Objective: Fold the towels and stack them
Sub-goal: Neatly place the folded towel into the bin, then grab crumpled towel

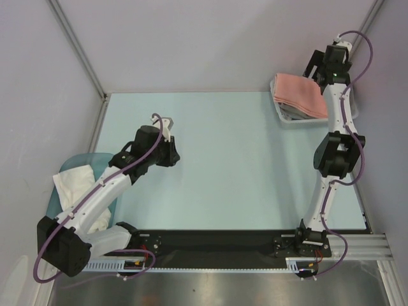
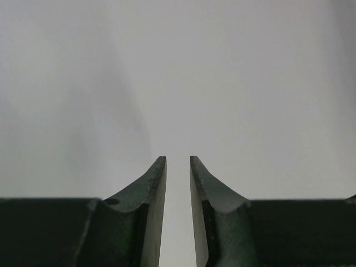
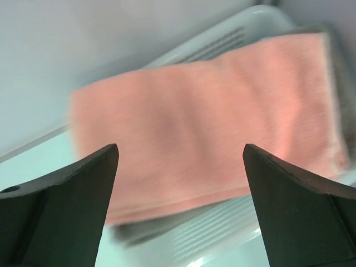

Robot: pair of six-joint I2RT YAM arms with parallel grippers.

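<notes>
Operator: Where does the salmon-pink towel [image 3: 206, 122] lie against the right gripper [image 3: 179, 147]?

Observer: Straight under it. In the right wrist view the folded towel spans the whole space between the two fingers. They stand wide apart and grip nothing. The picture is blurred, so I cannot tell whether the tips touch the cloth.

Operator: What is the towel resting on?

Observer: It lies flat in the white mesh basket [image 3: 245, 28] at the far right corner of the table [image 1: 242, 166]. The edge of a grey towel [image 3: 340, 94] shows beneath it, along its right side and at its lower left.

Operator: And the left gripper [image 2: 178, 158]?

Observer: It hangs over the left middle of the table, well apart from the basket. Its fingers stand close together with a narrow slot between them, and nothing is in that slot. Past them the left wrist view gives only a plain pale surface.

Operator: Is any towel near that one?

Observer: A white towel [image 1: 73, 182] lies crumpled in the teal tub [image 1: 76, 160] off the table's left edge. It is beside the left arm, on the near side of the gripper and apart from it.
</notes>
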